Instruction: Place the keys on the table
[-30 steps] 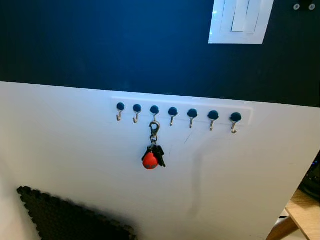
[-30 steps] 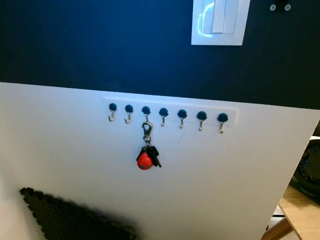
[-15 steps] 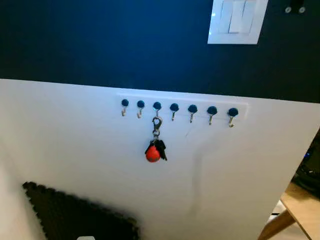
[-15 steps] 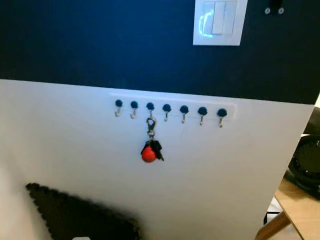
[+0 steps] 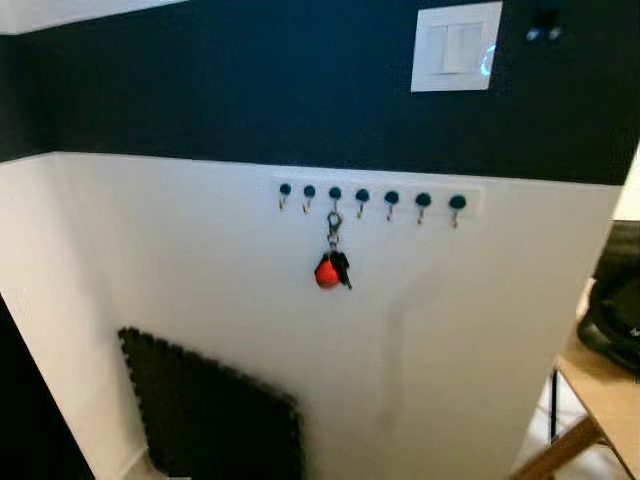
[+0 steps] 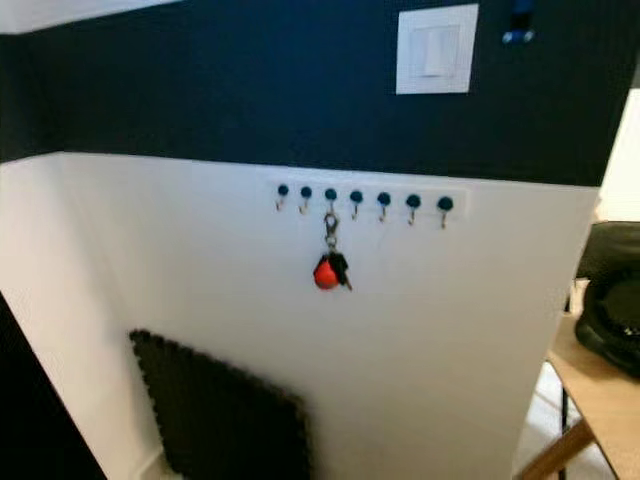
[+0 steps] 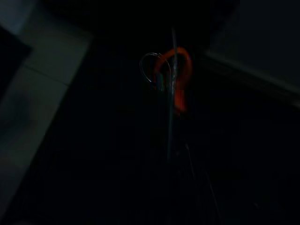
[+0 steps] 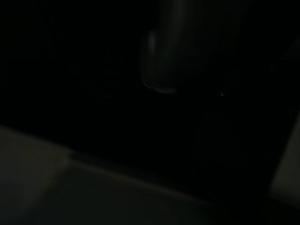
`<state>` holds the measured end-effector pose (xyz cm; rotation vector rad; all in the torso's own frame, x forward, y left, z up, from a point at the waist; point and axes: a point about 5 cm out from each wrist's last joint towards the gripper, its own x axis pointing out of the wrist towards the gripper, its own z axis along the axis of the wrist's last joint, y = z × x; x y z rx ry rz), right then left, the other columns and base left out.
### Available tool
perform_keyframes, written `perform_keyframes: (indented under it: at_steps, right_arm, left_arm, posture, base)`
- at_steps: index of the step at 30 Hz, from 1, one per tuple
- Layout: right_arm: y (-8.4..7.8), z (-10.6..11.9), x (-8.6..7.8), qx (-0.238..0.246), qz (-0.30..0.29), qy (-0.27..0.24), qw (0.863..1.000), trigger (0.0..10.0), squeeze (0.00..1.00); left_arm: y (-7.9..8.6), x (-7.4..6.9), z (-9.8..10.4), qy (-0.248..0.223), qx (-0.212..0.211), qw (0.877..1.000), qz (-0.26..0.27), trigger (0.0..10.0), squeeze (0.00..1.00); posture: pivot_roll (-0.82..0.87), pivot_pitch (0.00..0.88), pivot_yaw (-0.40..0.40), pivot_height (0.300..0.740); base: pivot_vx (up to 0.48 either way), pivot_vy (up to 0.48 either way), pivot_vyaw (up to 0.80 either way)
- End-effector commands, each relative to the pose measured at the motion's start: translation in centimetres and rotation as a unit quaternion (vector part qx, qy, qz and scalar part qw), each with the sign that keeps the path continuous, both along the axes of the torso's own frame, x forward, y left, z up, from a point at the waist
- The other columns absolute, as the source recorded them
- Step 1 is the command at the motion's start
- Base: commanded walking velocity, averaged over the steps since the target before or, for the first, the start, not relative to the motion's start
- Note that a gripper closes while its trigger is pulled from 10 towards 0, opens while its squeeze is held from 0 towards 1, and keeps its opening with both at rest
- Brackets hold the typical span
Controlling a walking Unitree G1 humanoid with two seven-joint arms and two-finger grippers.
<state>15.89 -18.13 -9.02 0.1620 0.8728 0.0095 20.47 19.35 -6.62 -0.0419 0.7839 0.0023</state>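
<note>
Left wrist view near black: orange curved part (image 7: 182, 77), thin silvery wire loop (image 7: 152, 68).

Keys (image 5: 331, 269) hang from the hook rail's (image 5: 375, 197) third hook; mat (image 5: 212, 411) below-left, table (image 5: 600, 378) lower right.

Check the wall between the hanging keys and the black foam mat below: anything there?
Nothing: in the left eye view only bare white wall separates the keys, hanging from the hook rail, and the black foam mat.
</note>
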Motion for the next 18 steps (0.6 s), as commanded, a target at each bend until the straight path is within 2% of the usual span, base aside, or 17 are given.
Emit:
perform_keyframes:
  at_steps: [1,18]
  right_arm:
    - [0.38,-0.03,0.05,0.006,-0.004,0.0,1.0,10.0,0.0]
    - [0.34,-0.01,0.11,0.007,-0.008,0.0,1.0,10.0,0.0]
  left_arm:
    - [0.14,-0.08,-0.03,0.003,0.007,1.0,-0.01,10.0,0.0]
    - [-0.48,0.55,0.14,0.011,0.015,0.998,-0.055,10.0,0.0]
  posture:
    - [0.06,0.0,0.022,0.74]
    - [0.06,0.0,0.027,0.74]
  base:
    - [-0.356,0.0,0.0]
    - [-0.021,0.0,0.0]
